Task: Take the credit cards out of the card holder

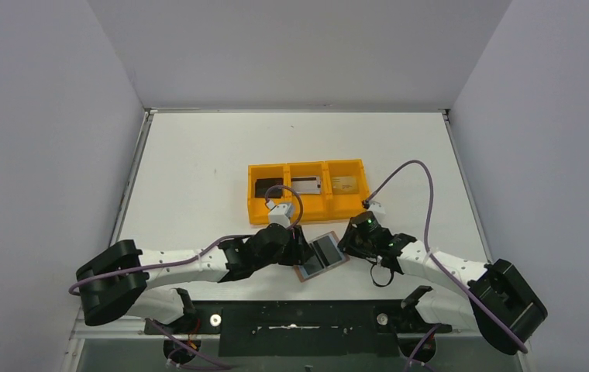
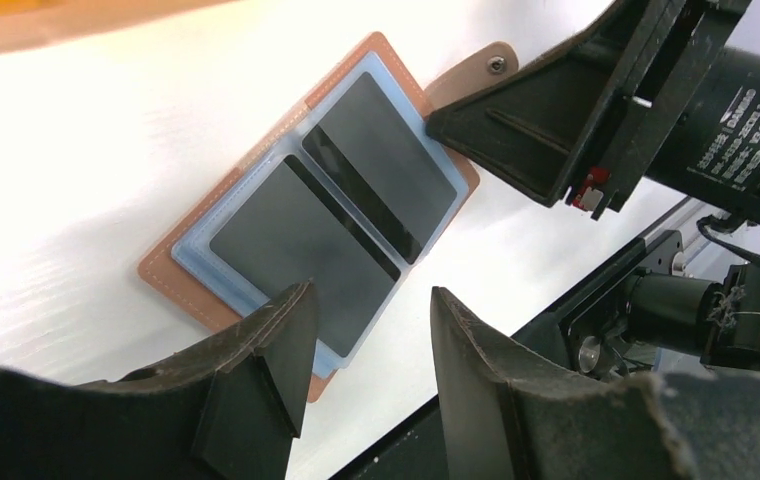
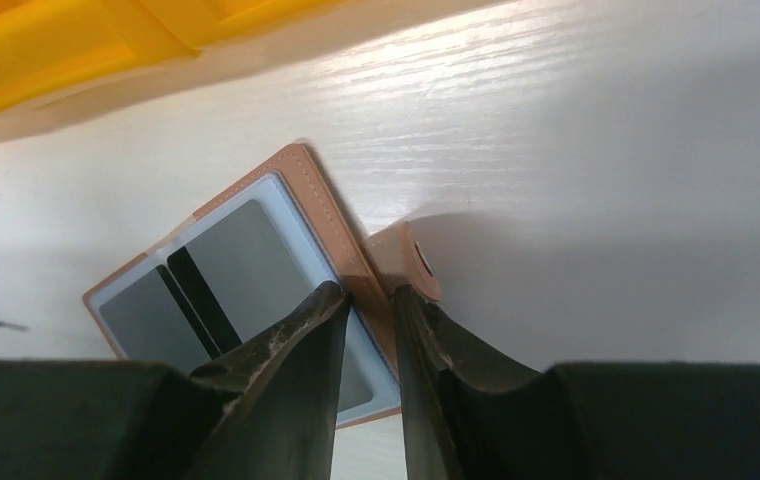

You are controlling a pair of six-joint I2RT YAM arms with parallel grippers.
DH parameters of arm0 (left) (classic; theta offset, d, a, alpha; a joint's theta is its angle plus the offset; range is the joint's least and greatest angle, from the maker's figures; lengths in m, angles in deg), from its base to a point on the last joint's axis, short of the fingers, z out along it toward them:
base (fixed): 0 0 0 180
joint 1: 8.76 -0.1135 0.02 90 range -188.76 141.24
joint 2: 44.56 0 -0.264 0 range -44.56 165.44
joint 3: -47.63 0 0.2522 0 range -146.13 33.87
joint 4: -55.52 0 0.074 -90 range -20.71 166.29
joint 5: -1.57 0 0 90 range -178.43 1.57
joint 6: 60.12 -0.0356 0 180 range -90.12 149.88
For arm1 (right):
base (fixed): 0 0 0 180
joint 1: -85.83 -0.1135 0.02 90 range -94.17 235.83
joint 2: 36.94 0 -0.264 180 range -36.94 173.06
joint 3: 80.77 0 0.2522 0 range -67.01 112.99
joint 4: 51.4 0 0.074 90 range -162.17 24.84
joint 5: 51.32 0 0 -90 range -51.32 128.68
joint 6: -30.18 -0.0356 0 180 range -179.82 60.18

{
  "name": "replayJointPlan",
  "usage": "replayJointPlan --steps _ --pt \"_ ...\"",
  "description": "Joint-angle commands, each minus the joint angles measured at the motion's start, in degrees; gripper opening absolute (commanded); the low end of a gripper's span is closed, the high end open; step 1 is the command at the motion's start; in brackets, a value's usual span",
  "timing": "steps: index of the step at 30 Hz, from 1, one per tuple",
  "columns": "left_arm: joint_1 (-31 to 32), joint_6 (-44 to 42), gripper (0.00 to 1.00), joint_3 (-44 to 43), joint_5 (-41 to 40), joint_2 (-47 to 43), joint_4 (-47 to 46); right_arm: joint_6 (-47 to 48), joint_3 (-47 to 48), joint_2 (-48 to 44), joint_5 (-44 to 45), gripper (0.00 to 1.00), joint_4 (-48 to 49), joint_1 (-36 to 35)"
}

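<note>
Right pincer (image 3: pixel 368 292) sits narrow at the tab edge of the open card holder (image 3: pixel 256 250), grip unclear; left pincer (image 2: pixel 371 295) gapes empty at its lower corner.

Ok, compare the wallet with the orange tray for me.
The wallet is brown leather, opened flat at the near side; the tray is orange plastic, farther back. The wallet shows two clear pockets with dark striped cards inside; the tray has three open compartments, a card lying in each. Both rest on the white table.
</note>
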Motion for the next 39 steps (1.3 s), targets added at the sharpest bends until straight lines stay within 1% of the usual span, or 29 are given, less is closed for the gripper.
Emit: replayJointPlan --steps 1,3,5,8,10,11,12,15,18,19,22,24,26,28,31,36,39 --pt "-0.2 0.9 0.45 1.8 -3.1 -4.9 -2.9 -6.1 -6.5 -5.2 -5.6 0.27 9.4 -1.1" --pt "-0.3 1.0 0.45 2.6 -3.6 -6.2 -2.6 -9.0 -9.3 -7.5 -6.7 0.27 12.7 -2.6" --pt "-0.6 1.0 0.46 3.0 -4.0 -7.3 -2.4 -11.4 -10.4 -8.7 -5.9 0.27 13.1 -4.5" --pt "-0.8 1.1 0.47 3.6 -4.6 -8.6 -1.9 -13.4 -9.9 -8.6 -4.1 0.27 12.5 -7.6" --pt "-0.9 1.1 0.47 3.8 -5.2 -9.6 -1.0 -14.5 -9.6 -8.1 -3.9 0.26 15.0 -11.2" --pt "-1.0 1.3 0.48 3.9 -5.6 -10.1 -0.3 -15.0 -8.4 -7.7 -2.5 0.26 13.8 -12.4" --pt "-1.1 1.4 0.49 3.9 -6.2 -10.9 0.7 -15.1 -6.9 -7.7 -0.6 0.27 10.7 -13.1" --pt "-1.2 1.9 0.54 4.7 -8.7 -14.2 2.5 -16.0 -2.0 -9.1 9.7 0.35 -3.6 -13.2" --pt "-1.5 3.1 0.65 6.8 -11.2 -18.6 3.8 -15.7 0.6 -13.5 14.9 0.43 -9.4 -13.3" --pt "-1.8 3.2 0.69 7.6 -11.4 -20.6 3.8 -15.4 0.9 -15.3 16.1 0.47 -9.8 -13.3" --pt "-4.6 1.8 0.70 8.9 -7.9 -23.5 3.6 -15.0 -0.3 -20.7 17.9 0.59 -6.6 -13.4" --pt "-7.5 0.3 0.70 7.9 -4.2 -23.7 5.1 -14.0 -3.3 -24.8 17.3 0.64 -0.8 -13.3" --pt "-9.0 -0.4 0.70 6.6 -3.0 -23.4 7.0 -11.9 -6.2 -26.9 15.1 0.66 5.8 -13.2" --pt "-9.2 -1.3 0.70 5.5 -2.8 -23.0 7.7 -11.1 -6.4 -26.6 12.2 0.65 7.5 -13.0" --pt "-9.3 -1.9 0.70 5.1 -1.6 -22.3 6.5 -8.7 -5.2 -22.5 6.9 0.61 10.2 -12.8" --pt "-9.4 -1.8 0.69 4.6 0.4 -19.3 4.4 -8.2 -2.1 -10.4 1.3 0.46 12.5 -12.6" --pt "-9.4 -1.7 0.69 3.9 1.5 -17.4 3.8 -9.4 -1.2 -4.8 0.8 0.38 13.0 -12.7"
